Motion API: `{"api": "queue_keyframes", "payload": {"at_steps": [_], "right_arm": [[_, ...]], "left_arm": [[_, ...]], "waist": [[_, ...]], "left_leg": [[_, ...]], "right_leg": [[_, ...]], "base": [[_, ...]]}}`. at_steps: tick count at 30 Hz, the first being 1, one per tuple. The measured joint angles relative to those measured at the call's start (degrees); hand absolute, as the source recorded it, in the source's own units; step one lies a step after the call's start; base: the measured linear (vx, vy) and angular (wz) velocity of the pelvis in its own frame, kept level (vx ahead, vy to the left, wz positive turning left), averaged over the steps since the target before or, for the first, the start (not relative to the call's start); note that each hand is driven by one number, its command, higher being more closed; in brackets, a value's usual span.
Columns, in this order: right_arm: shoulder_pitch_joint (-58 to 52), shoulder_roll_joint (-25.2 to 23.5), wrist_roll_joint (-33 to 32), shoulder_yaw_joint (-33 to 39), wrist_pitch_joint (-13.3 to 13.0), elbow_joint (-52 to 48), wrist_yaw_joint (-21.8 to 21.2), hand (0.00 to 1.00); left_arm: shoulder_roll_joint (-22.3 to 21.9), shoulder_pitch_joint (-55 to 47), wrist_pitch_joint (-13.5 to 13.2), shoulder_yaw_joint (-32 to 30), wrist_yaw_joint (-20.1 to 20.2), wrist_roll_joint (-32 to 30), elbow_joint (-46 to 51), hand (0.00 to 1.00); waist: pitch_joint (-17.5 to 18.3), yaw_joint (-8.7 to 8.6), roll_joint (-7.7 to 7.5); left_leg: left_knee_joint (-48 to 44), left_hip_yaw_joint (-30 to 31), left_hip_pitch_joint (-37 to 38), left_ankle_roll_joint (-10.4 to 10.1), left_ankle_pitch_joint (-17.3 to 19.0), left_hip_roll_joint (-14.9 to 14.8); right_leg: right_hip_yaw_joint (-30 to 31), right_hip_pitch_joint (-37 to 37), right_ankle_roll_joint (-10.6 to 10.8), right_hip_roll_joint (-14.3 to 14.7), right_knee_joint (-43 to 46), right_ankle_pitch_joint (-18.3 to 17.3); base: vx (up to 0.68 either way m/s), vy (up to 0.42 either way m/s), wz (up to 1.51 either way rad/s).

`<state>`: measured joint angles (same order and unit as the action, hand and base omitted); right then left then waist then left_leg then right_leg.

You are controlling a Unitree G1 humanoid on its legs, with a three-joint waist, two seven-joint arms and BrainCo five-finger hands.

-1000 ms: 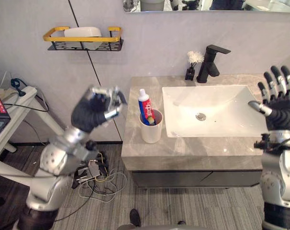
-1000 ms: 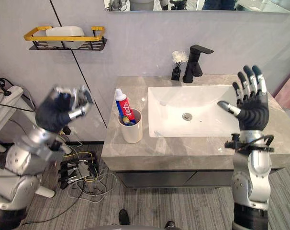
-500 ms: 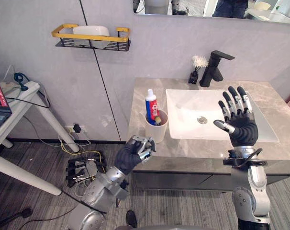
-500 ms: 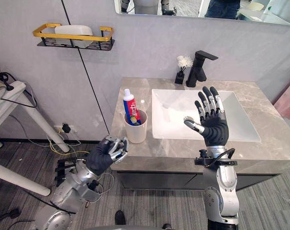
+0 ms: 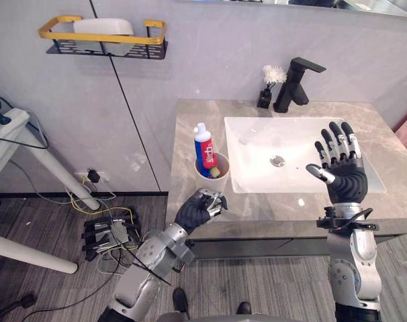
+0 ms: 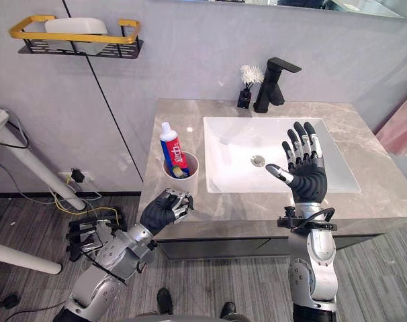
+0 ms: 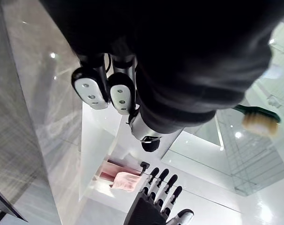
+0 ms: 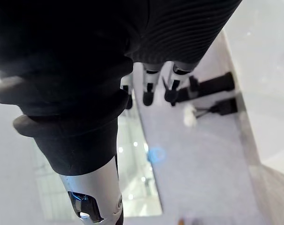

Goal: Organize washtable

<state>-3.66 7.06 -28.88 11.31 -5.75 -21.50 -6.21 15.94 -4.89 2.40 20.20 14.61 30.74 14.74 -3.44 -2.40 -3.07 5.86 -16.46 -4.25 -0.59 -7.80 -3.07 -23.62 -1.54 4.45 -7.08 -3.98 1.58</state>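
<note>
Fingers (image 5: 214,200) of left hand (image 5: 197,210) curl empty near green-handled, pale-bristled toothbrush (image 7: 259,123), right hand (image 5: 343,178) splayed wide.

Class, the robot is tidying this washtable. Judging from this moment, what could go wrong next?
1. The curled left hand, apparently empty, sits at the washtable's front edge. A slip would likely drop the brush to the floor.
2. Reaching for the cup just behind it, the hand could tip the cup, made top-heavy by the tall toothpaste tube.
The right hand hovers open near the sink.
</note>
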Motion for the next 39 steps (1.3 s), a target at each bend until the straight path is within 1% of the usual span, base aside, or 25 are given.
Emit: {"api": "queue_keyframes", "payload": {"at_steps": [7, 12, 17, 20, 23, 30, 34, 39], "right_arm": [[0.8, 0.0, -0.3, 1.6, 0.0, 0.0, 0.0, 0.00], [1.1, 0.0, -0.8, 2.4, 0.0, 0.0, 0.0, 0.00], [1.1, 0.0, -0.9, 3.6, 0.0, 0.0, -0.2, 0.00], [1.1, 0.0, -1.0, 4.7, 0.0, -0.1, -0.2, 0.00], [1.0, 0.0, -1.1, 4.7, 0.0, -0.2, -0.2, 0.00], [1.0, 0.0, -2.1, 6.3, 0.0, -0.3, -0.3, 0.00], [0.9, 0.0, -2.1, 6.6, 0.0, -1.5, -0.3, 0.00], [0.9, 0.0, -2.1, 6.7, 0.0, -2.7, -0.3, 0.00]], "left_arm": [[-1.4, 1.7, 0.0, -0.7, -0.7, -0.6, -2.1, 1.00], [-2.3, 1.7, 0.0, -3.0, -1.0, -1.9, -4.0, 1.00], [-2.4, 2.1, -0.1, -3.6, -1.1, -2.4, -4.0, 1.00], [-2.9, 2.3, -0.2, -5.0, -1.0, -3.1, -4.0, 1.00], [-2.9, 2.8, -0.3, -5.9, -1.0, -4.4, -4.1, 1.00], [-2.9, 4.8, -0.5, -7.3, -1.2, -4.8, -5.2, 1.00], [-3.2, 7.0, -0.5, -7.1, -2.4, -6.8, -6.0, 1.00], [-3.5, 9.4, -0.5, -6.3, -3.9, -6.9, -6.3, 1.00]], "waist": [[-1.5, 0.03, -0.61], [-1.7, -0.03, -0.80], [-2.1, 0.01, -1.19], [-2.6, 0.02, -1.57], [-2.6, -0.02, -1.61], [-2.7, 0.06, -1.66], [-3.1, -0.06, -1.68], [-3.9, -0.25, -1.90]], "left_leg": [[0.0, -1.1, -0.3, 0.2, 0.2, 0.1], [0.0, -1.8, -0.5, 0.2, 0.3, 0.0], [0.0, -1.8, -0.5, 0.0, 0.5, 0.0], [0.0, -1.8, -0.5, 0.0, 0.5, 0.0], [0.0, -1.9, -0.7, 0.0, 0.5, 0.0], [0.0, -2.0, -1.2, 0.2, 0.5, 0.1], [0.0, -2.0, -1.2, 0.1, 0.6, 0.1], [0.0, -2.2, -1.2, 0.2, 0.7, 0.2]], "right_leg": [[1.0, 1.2, 0.0, 0.0, 0.6, 0.0], [1.7, 1.8, 0.0, -0.1, 0.8, 0.0], [1.7, 1.8, 0.0, -0.1, 0.8, 0.0], [1.7, 1.9, 0.0, -0.1, 0.8, 0.0], [1.8, 2.0, 0.0, -0.1, 0.8, 0.0], [1.8, 2.6, 0.1, -0.2, 0.9, 0.0], [1.9, 2.7, 0.1, -0.2, 0.9, 0.1], [2.0, 2.8, 0.1, -0.2, 1.0, 0.1]], "base": [[0.02, 0.018, -0.07], [0.01, 0.018, -0.08], [0.00, 0.000, 0.00], [0.00, 0.000, 0.00], [0.00, 0.000, 0.00], [0.00, 0.002, 0.00], [0.00, 0.000, 0.00], [0.00, 0.000, 0.00]]}}
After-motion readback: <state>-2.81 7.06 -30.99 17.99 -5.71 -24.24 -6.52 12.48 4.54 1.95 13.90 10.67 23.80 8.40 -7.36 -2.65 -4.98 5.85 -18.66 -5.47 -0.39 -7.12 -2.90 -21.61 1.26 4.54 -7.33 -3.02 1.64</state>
